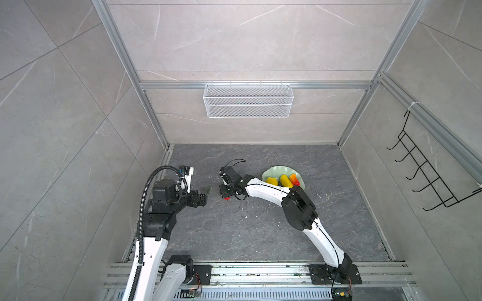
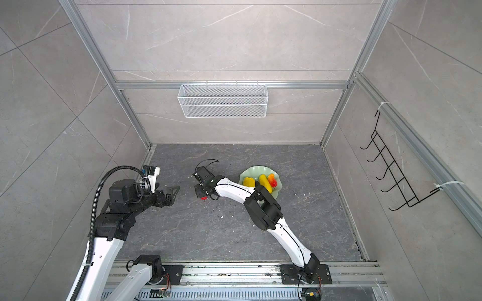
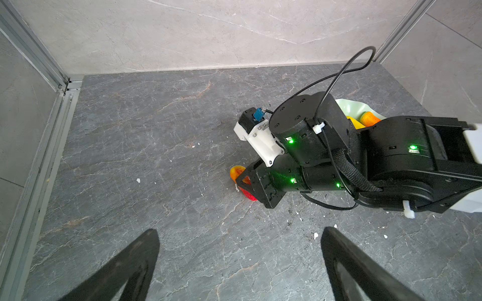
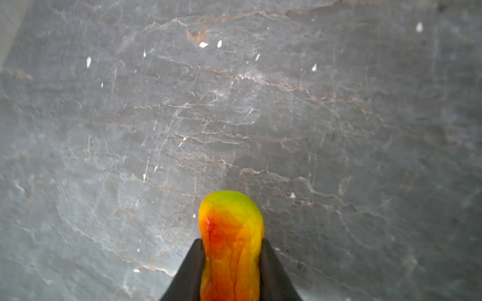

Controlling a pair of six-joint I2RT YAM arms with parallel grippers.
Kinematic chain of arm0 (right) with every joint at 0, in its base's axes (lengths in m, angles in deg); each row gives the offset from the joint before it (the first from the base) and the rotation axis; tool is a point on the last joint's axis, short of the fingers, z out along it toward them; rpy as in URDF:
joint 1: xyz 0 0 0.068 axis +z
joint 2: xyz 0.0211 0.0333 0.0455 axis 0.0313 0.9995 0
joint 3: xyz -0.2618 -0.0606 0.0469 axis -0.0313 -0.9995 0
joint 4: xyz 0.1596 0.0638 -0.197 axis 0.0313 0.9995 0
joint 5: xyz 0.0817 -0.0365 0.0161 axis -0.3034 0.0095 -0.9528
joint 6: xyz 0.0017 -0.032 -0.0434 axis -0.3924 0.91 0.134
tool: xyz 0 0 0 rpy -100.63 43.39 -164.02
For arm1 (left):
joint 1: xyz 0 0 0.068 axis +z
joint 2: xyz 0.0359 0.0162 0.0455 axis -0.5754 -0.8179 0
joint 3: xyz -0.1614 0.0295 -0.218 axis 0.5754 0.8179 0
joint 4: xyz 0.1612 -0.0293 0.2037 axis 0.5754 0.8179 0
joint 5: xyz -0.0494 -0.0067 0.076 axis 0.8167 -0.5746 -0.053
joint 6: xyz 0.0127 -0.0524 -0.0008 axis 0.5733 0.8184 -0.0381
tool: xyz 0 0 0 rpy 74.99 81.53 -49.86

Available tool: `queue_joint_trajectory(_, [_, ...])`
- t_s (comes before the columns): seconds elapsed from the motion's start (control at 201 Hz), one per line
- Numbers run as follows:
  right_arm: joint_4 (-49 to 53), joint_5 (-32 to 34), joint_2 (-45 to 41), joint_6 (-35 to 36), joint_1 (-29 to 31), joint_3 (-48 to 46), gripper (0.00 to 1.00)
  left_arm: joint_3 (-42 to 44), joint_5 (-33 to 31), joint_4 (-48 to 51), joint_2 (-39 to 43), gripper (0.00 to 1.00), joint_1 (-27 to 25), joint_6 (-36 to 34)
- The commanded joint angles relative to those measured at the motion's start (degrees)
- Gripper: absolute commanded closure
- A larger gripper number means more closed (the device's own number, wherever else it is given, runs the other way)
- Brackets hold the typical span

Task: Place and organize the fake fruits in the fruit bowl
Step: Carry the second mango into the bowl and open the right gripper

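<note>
Now | fruit bowl [image 1: 270, 170] holds three fake fruits [image 1: 286, 180] | right gripper [image 4: 231, 241] pinching fourth, a red-orange fruit [image 4: 230, 219], at the middle of the counter [image 1: 234, 234] | left gripper [image 3: 240, 232] jaws spread, empty | transfer to bowl left.

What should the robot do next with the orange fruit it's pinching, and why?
Probably lift the red-orange fruit straight up: the right hand grips both its sides, it seems to rest on the table, and the fruit bowl sits apart.

The fruit bowl [image 1: 273, 172] sits right of centre on the table [image 1: 234, 229], three fruits [image 1: 285, 180] in it; fourth fruit [image 3: 236, 172] left of it, between the right end effector [image 4: 231, 241]'s fingers [image 4: 187, 273].
</note>
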Motion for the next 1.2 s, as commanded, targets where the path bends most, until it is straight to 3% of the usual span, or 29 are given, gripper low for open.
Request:
queue_joint_trajectory(0.0, [2.0,0.8,-8.3,4.4,-0.8,-2.1,0.73,-0.6,-1.0,-1.0,0.4,0.0,0.3,-1.1])
queue_joint_trajectory(0.164, [3.2,-7.4,-23.9,18.2,-6.9,-11.1,0.74,-0.7,-0.9,-1.0,0.3,0.0,0.2,-1.1])
queue_joint_trajectory(0.339, [7.7,-14.4,-38.8,31.3,-18.3,-20.2,0.84,-0.8,0.0,-1.1,0.5,0.0,0.3,-1.0])
queue_joint_trajectory(0.438, [7.7,-13.1,-44.5,36.2,-23.3,-23.7,0.91,-0.7,-0.1,-1.1,0.6,0.0,0.3,-1.0])
queue_joint_trajectory(0.463, [7.0,-12.5,-45.4,37.9,-24.1,-24.8,1.0,-0.8,0.0,-1.1,0.6,0.0,0.2,-1.0])
queue_joint_trajectory(0.503, [6.9,-12.0,-46.4,41.7,-25.3,-26.1,1.0,-0.8,0.0,-1.0,0.7,0.0,0.2,-1.0])
queue_joint_trajectory(0.647, [8.5,-8.3,-44.5,53.9,-29.5,-26.2,1.0,-0.8,0.3,-1.1,1.5,0.0,0.3,-1.0])
queue_joint_trajectory(0.752, [12.9,-10.9,-40.1,60.1,-33.3,-22.3,1.0,-0.6,0.7,-1.4,2.4,0.0,0.2,-0.9])
queue_joint_trajectory(0.881, [23.4,-17.4,-33.9,78.9,-36.3,-15.6,1.0,-0.5,1.2,-1.8,2.8,0.0,0.3,-0.8])
queue_joint_trajectory(1.026, [29.2,-16.9,-28.2,83.1,-36.8,-8.7,1.0,-0.5,1.3,-1.7,3.2,0.0,0.2,-0.8])
queue_joint_trajectory(1.195, [29.4,-15.1,-24.1,82.4,-36.7,-6.9,1.0,-0.4,1.0,-1.8,3.9,0.0,0.3,-0.9])
